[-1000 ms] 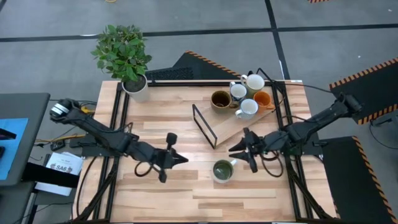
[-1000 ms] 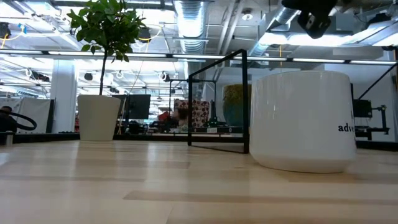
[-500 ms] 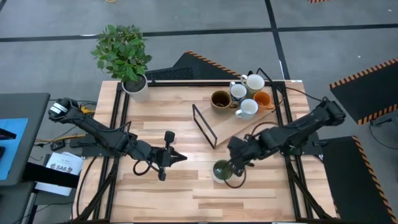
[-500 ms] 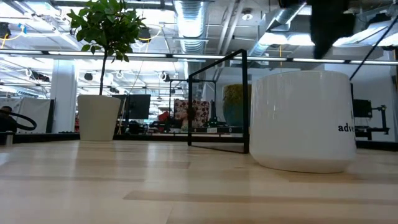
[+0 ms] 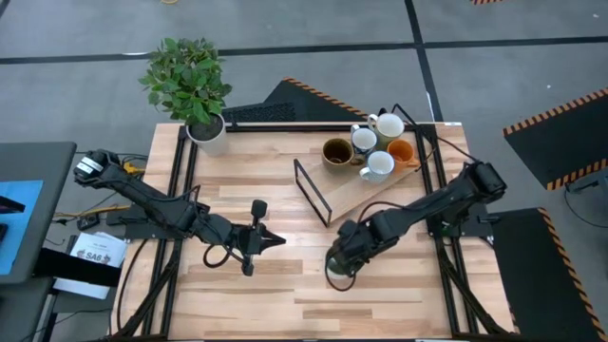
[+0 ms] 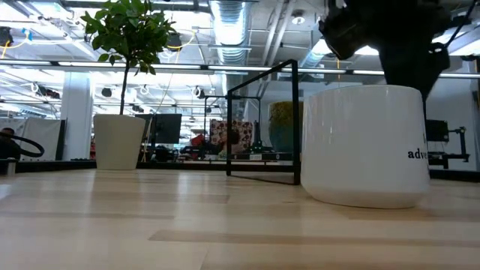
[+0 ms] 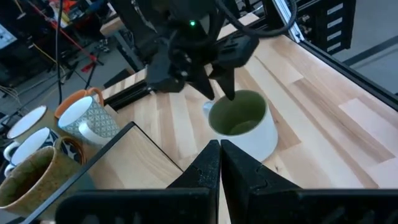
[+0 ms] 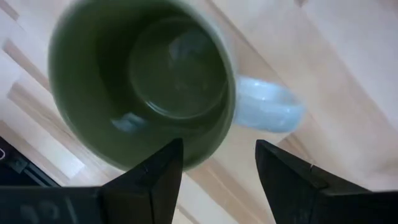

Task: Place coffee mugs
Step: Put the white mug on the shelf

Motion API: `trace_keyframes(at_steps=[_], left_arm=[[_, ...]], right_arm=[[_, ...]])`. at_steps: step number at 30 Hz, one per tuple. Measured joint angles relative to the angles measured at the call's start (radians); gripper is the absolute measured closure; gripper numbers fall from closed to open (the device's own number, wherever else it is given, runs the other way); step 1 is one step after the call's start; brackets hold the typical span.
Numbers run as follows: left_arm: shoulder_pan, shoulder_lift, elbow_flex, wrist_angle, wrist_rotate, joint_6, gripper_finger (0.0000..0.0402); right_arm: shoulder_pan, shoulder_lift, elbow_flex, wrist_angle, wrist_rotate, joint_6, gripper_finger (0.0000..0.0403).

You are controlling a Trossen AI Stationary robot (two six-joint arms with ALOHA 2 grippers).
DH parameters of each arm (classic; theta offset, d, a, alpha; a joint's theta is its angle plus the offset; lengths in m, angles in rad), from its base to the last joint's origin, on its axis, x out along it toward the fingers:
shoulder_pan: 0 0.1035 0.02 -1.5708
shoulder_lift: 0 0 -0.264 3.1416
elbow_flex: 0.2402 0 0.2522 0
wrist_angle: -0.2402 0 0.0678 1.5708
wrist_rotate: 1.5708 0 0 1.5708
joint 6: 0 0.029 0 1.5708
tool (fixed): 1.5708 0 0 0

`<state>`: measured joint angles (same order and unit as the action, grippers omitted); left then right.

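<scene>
six mugs (image 5: pixel 365 141), one potted plant (image 5: pixel 190 85)

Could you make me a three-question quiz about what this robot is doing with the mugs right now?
1. True or false: the right gripper hangs open above the green-lined mug.
2. How many mugs are grouped on the wooden board? A) two B) five C) seven
3. Fill in: the left gripper waits with its fingers ____.

Key: 1 true; 2 B; 3 shut.
</scene>
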<state>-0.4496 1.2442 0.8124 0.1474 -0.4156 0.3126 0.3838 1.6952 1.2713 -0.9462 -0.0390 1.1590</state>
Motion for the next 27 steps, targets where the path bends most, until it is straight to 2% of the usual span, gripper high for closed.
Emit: trace_keyframes(at_steps=[3,12,16,19,25,27], left_arm=[[0.000,0.000,0.000,-0.003,0.000,0.000,0.0401],[0.000,0.000,0.000,-0.007,0.000,-0.001,0.0402],[0.000,0.000,0.000,-0.010,0.000,-0.001,0.0402],[0.000,0.001,0.000,-0.018,0.000,0.000,0.0401],[0.000,0.001,0.001,-0.024,0.000,0.003,0.0402],[0.000,0.001,0.001,-0.023,0.000,0.003,0.0401]], right_arm=[[0.010,0.014,0.000,-0.001,-0.027,0.023,0.0175],[0.016,0.051,0.003,0.064,-0.017,0.059,0.0175],[0.011,0.094,0.002,0.075,-0.021,0.059,0.0188],[0.006,0.111,-0.001,0.060,-0.033,0.031,0.0226],[0.004,0.106,-0.002,0.011,-0.042,-0.048,0.0364],[0.006,0.088,-0.004,-0.012,-0.033,-0.075,0.0360]])
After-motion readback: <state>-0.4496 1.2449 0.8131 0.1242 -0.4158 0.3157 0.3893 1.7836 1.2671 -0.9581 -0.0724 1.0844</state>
